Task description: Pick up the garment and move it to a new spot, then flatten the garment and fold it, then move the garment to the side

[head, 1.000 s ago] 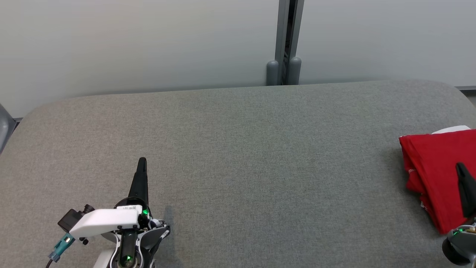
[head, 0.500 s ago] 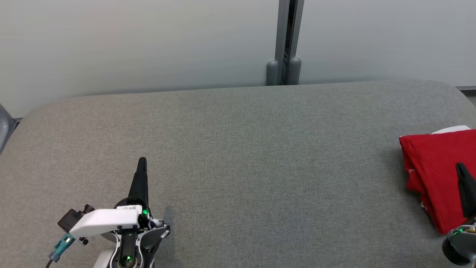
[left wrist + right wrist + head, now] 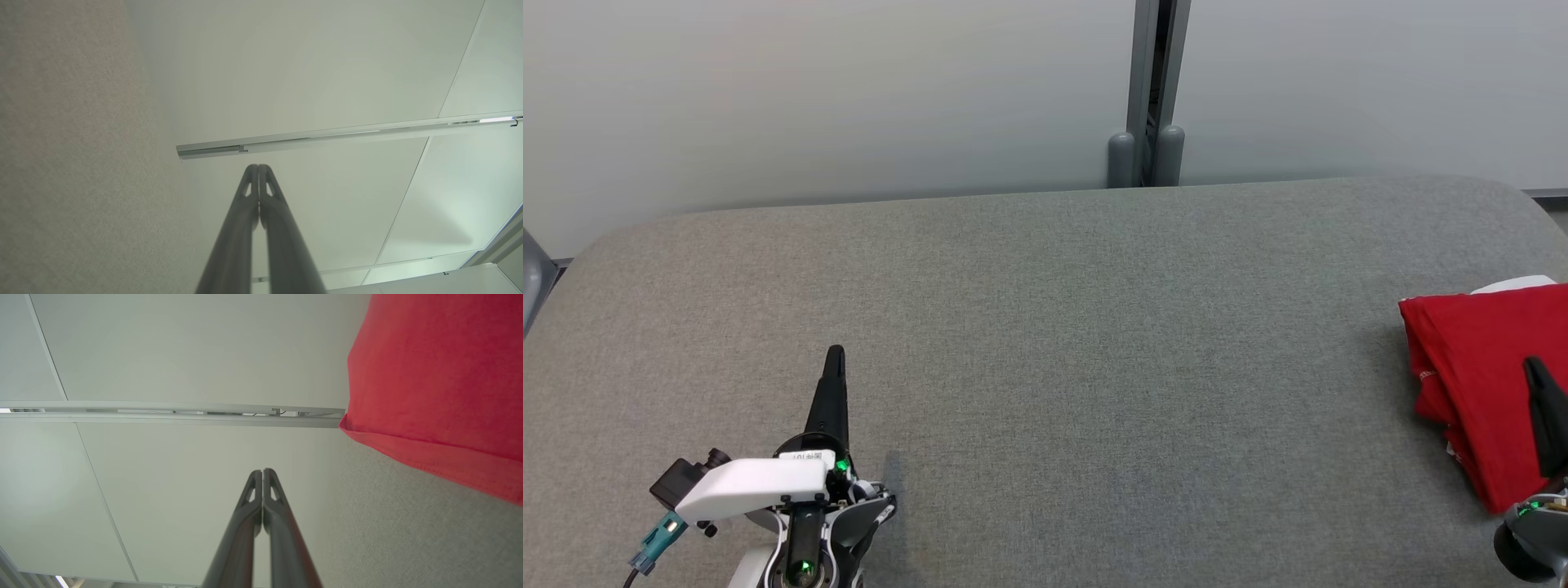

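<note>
**Garment.** The red garment lies folded in a compact stack at the right edge of the grey fabric-covered table. The head view's right border cuts it off. A white item shows at its far edge; what it is cannot be told. In the right wrist view the garment sits up and to the right of the fingers, clear of them.

**Change.** None. Over the last second the garment, both arms and the camera hold the same positions. Judgement: no step is in progress. A folded garment lying at the side fits the final step of the task, so the sequence looks complete or nearly so.

**Right gripper.** The right gripper stands at the lower right of the head view, where its dark tip overlaps the garment. Whether it touches the cloth cannot be told from there. The right wrist view shows the right gripper with its two fingers pressed together and nothing between them.

**Left gripper.** The left gripper stands at the lower left, well apart from the garment and over bare table. The left wrist view shows the left gripper fully closed and empty.

**Containers.** None to report — the garment rests directly on the table surface.

**Surroundings.** A pale wall with a grey post stands behind the table's far edge.
</note>
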Robot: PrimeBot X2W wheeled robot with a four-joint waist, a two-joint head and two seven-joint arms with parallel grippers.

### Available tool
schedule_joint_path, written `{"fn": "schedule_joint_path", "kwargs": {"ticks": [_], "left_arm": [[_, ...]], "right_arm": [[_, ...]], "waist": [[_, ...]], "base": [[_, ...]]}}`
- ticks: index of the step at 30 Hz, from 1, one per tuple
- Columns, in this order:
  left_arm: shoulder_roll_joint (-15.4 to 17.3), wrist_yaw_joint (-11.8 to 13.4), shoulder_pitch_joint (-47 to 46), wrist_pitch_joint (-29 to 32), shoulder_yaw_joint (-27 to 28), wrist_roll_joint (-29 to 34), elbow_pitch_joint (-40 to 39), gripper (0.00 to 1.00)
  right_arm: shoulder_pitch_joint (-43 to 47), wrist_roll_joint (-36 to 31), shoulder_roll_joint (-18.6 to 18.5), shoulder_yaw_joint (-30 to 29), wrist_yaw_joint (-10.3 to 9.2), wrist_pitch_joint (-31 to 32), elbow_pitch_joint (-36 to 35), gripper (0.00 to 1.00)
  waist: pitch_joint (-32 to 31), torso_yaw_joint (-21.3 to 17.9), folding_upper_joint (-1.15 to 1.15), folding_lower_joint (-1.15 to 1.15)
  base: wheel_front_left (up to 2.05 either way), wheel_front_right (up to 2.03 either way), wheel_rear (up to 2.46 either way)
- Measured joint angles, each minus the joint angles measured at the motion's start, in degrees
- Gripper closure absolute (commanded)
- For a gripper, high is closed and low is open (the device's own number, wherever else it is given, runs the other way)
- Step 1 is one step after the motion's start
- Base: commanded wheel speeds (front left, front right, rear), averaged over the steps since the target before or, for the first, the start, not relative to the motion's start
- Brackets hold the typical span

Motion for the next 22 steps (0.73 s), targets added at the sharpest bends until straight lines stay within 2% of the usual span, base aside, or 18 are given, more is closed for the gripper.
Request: {"fn": "schedule_joint_path", "kwargs": {"ticks": [22], "left_arm": [[0.00,0.00,0.00,0.00,0.01,0.00,0.00,1.00]], "right_arm": [[-0.01,0.00,0.00,0.01,0.00,0.00,0.00,1.00]], "waist": [[0.00,0.00,0.00,0.00]], "base": [[0.00,0.00,0.00]]}}
